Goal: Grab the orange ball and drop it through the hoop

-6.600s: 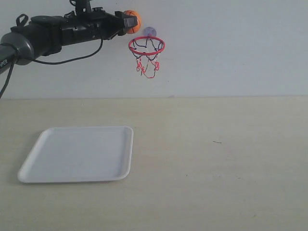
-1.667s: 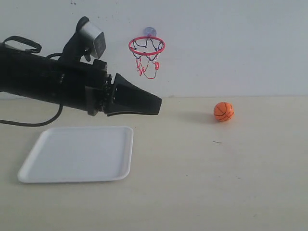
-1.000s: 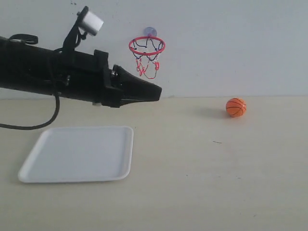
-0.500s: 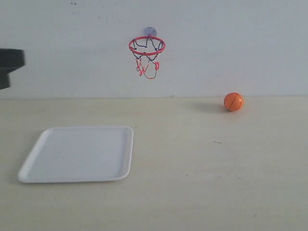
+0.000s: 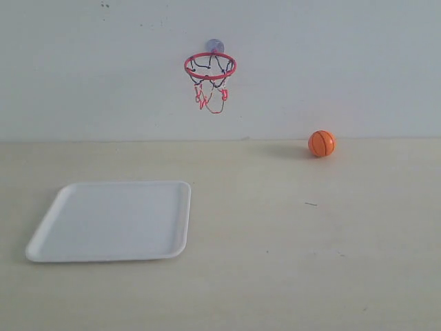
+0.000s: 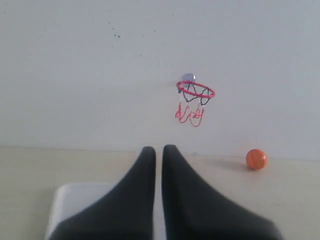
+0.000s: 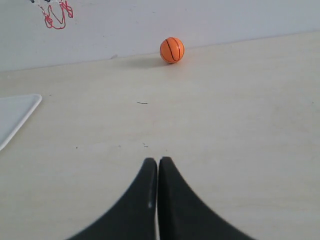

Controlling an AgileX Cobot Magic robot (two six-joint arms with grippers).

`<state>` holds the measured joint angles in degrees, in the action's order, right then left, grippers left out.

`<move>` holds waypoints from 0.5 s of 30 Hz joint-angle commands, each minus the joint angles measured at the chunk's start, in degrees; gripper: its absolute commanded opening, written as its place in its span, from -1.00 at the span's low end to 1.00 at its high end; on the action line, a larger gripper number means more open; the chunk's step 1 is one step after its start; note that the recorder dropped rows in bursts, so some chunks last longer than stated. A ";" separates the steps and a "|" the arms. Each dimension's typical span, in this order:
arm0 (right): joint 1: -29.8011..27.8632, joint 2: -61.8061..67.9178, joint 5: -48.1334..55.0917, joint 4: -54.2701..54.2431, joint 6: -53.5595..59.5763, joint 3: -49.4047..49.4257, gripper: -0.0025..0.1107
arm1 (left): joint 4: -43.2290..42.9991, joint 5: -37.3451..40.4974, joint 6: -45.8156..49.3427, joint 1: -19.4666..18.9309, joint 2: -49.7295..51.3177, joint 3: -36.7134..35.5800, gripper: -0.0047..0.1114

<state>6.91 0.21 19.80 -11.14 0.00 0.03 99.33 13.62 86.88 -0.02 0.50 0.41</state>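
Exterior view shows the orange ball (image 5: 321,143) lying on the pale table (image 5: 310,241), right of the middle of the frame, close to the line where the table meets the white wall (image 5: 358,69); whether it touches the wall I cannot tell. The hoop (image 5: 210,67) is fixed on the wall in the upper middle of the frame, its red ring level and its net hanging under it, well apart from the ball (the ball is lower and more to the right). A white tray (image 5: 110,221) lies flat in the lower left of the frame.

In the left wrist view the left gripper (image 6: 158,148) has its two black fingers drawn together with only a thin slit between them, holding nothing; a part of the tray shows behind them. The right gripper (image 7: 157,160) in the right wrist view is the same: fingers pressed nearly together, nothing between them, over bare table, well apart from the ball.
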 commanded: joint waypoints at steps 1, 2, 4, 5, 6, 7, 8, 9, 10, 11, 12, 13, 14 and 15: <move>0.19 -0.21 -0.75 0.17 0.00 -0.03 -0.96 | 0.61 -1.66 -15.98 -0.10 -0.50 1.90 -0.85; 0.19 -0.21 -0.75 0.17 0.00 -0.03 -0.96 | 0.61 -2.33 -20.21 -0.10 -0.50 1.99 -0.85; 0.19 -0.21 -0.75 0.17 0.00 -0.03 -0.96 | 0.61 -4.49 -32.08 -0.10 -0.50 2.03 -0.85; 0.19 -0.21 -0.75 0.17 0.00 -0.03 -0.96 | 0.61 -5.71 -37.25 -0.10 -0.50 2.03 -0.85; 0.19 -0.21 -0.75 0.17 0.00 -0.03 -0.96 | 0.61 -7.15 -40.73 -0.10 -0.50 2.03 -0.85; 0.19 -0.21 -0.75 0.17 0.00 -0.03 -0.96 | 0.61 -8.35 -43.42 -0.10 -0.50 2.03 -0.85; 0.19 -0.21 -0.75 0.17 0.00 -0.03 -0.96 | -2.84 -9.26 -45.14 -0.10 -0.50 2.03 -0.85; 0.19 -0.21 -0.75 0.17 0.00 -0.03 -0.96 | -10.02 -9.83 -46.28 -0.10 -0.50 2.03 -0.85; 0.19 -0.21 -0.75 0.17 0.00 -0.03 -0.96 | -19.65 -10.35 -46.28 -0.10 -0.50 2.03 -0.85; 0.19 -0.21 -0.75 0.17 0.00 -0.03 -0.96 | -29.84 -10.29 -46.40 -0.10 -0.50 1.75 -0.85; 0.19 -0.21 -0.75 0.17 0.00 -0.03 -0.96 | -38.51 -9.21 -49.26 -0.10 -0.50 1.48 -0.85; 0.19 -0.21 -0.75 0.17 0.00 -0.03 -0.96 | -47.03 -8.35 -52.11 -0.10 -0.50 1.26 -0.85; 0.19 -0.21 -0.75 0.17 0.00 -0.03 -0.96 | -55.41 -7.64 -56.13 -0.10 -0.50 0.73 -0.85; 0.19 -0.21 -0.75 0.17 0.00 -0.03 -0.96 | -63.62 -7.40 -60.25 -0.10 -0.50 0.06 -0.85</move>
<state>6.91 0.21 19.66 -11.14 0.00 0.03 58.16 4.13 35.95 -0.02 0.14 1.82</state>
